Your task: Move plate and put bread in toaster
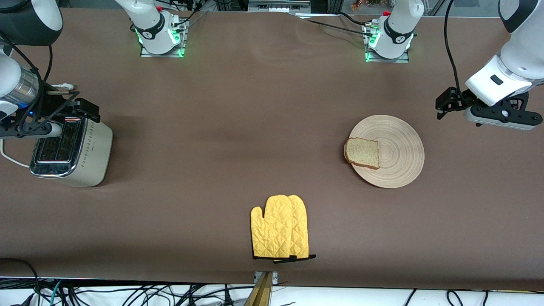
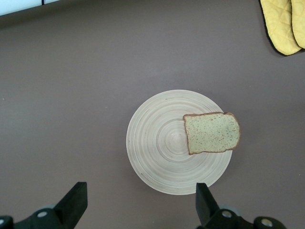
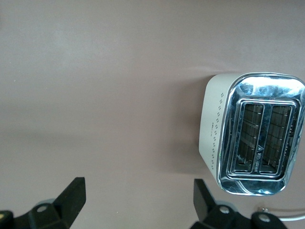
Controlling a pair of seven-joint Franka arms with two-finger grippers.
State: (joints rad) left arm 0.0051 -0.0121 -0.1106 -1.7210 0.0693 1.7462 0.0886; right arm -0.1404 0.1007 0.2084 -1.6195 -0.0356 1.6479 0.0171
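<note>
The pale wooden plate (image 1: 403, 148) lies toward the left arm's end of the table. The bread (image 1: 362, 153) rests on the plate's rim on the side toward the toaster, overhanging slightly. In the left wrist view the plate (image 2: 162, 143) and bread (image 2: 212, 132) show whole. My left gripper (image 1: 444, 104) (image 2: 141, 202) hangs open and empty in the air beside the plate. The cream toaster (image 1: 72, 153) (image 3: 257, 133) stands at the right arm's end, slots up and empty. My right gripper (image 1: 83, 108) (image 3: 139, 200) hovers open and empty over the table beside the toaster.
A yellow quilted oven mitt (image 1: 280, 233) (image 2: 283, 24) lies flat near the table's front edge, midway along. The toaster's white cord (image 1: 8, 157) runs off at the right arm's end. Brown cloth (image 1: 238, 140) covers the table between toaster and plate.
</note>
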